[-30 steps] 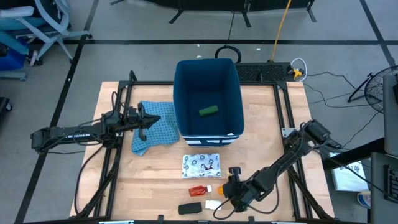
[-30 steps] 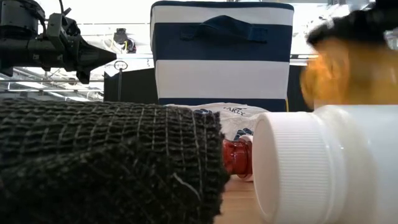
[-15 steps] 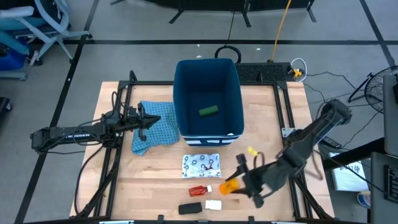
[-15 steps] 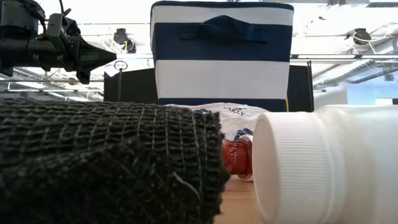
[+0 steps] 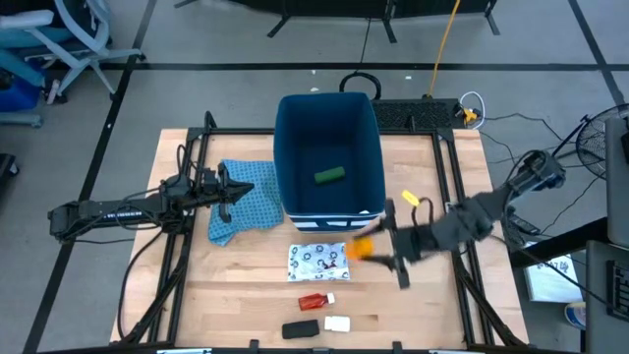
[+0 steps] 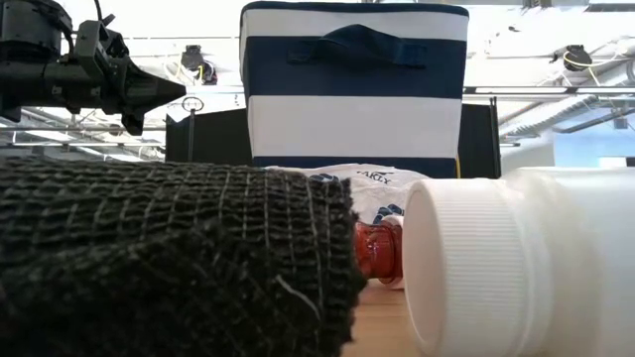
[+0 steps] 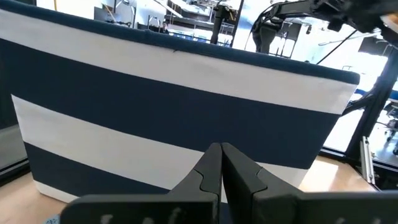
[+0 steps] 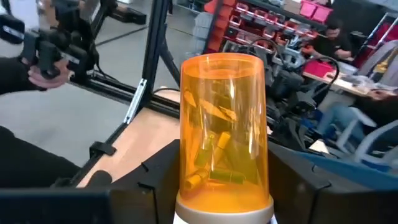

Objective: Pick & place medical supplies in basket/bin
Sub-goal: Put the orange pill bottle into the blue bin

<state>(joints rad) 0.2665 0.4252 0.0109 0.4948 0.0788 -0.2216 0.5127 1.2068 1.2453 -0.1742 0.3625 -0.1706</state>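
Lifted toward the bin (image 5: 328, 108), right end effector (image 5: 378, 246) grips orange pill bottle (image 5: 361, 249).

my two arms: both matte black, skinny jointed tubes | left arm (image 5: 118, 209): black cable looping off it | left pincer (image 7: 222, 168): two flat dark fingers with stepped notched inner edges | right arm (image 5: 491, 205): chunky rounded joint housing, little yellow tag near the wrist | right pincer (image 5: 385, 246): black
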